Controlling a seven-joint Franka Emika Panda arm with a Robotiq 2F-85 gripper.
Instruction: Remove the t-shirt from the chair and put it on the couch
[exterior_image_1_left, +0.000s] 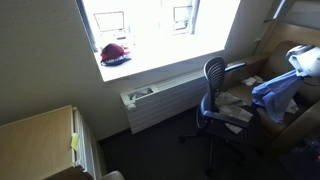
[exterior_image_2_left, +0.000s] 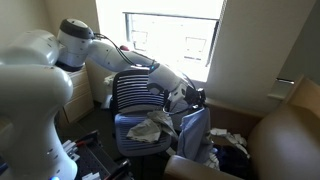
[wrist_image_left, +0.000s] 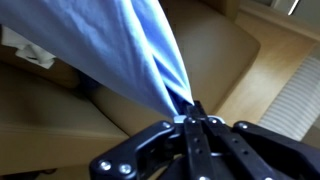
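Note:
My gripper (wrist_image_left: 190, 110) is shut on a bunched fold of the light blue t-shirt (wrist_image_left: 130, 45), which hangs from the jaws over the tan couch (wrist_image_left: 225, 50). In both exterior views the t-shirt (exterior_image_2_left: 193, 135) (exterior_image_1_left: 275, 90) dangles from the gripper, between the dark office chair (exterior_image_2_left: 132, 92) (exterior_image_1_left: 214, 72) and the brown couch (exterior_image_2_left: 285, 140) (exterior_image_1_left: 285, 45). The gripper (exterior_image_2_left: 190, 98) sits just above the shirt, beside the chair's backrest. The gripper also shows at the right edge of an exterior view (exterior_image_1_left: 300, 62).
Crumpled pale items lie on the chair seat (exterior_image_2_left: 150, 128). A radiator (exterior_image_1_left: 160, 100) runs under the window, with a red object (exterior_image_1_left: 115, 52) on the sill. A wooden cabinet (exterior_image_1_left: 40, 140) stands near the front corner. Clutter lies on the floor by the couch (exterior_image_2_left: 235, 145).

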